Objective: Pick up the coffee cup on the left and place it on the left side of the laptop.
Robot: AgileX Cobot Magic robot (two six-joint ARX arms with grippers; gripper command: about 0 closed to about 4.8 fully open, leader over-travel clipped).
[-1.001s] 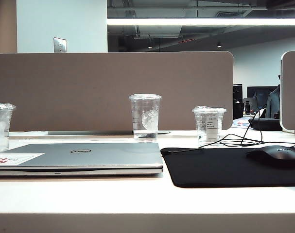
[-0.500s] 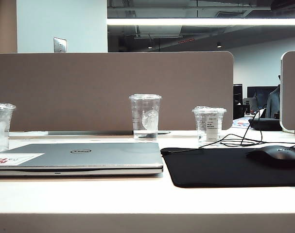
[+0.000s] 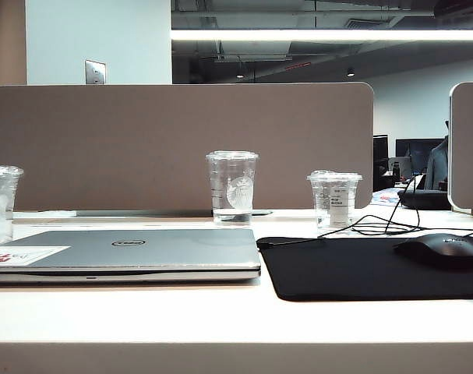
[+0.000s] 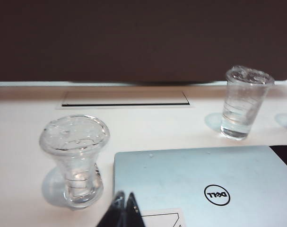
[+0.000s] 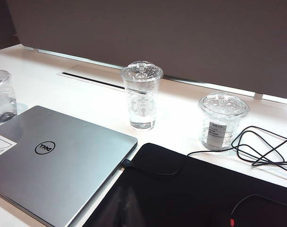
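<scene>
The coffee cup stood on the tabletop near its left edge, just beside the left side of the closed laptop; being thin clear plastic with a crinkled lid, it would likely be light, slick and easy to crush, so a gentle hold around the mid-wall below the lid seemed best. The left tool was shut and empty, hanging over the laptop's left edge next to the cup, while the right tool was also shut and empty. Against the earlier exterior frame, nothing on the tabletop had shifted.
</scene>
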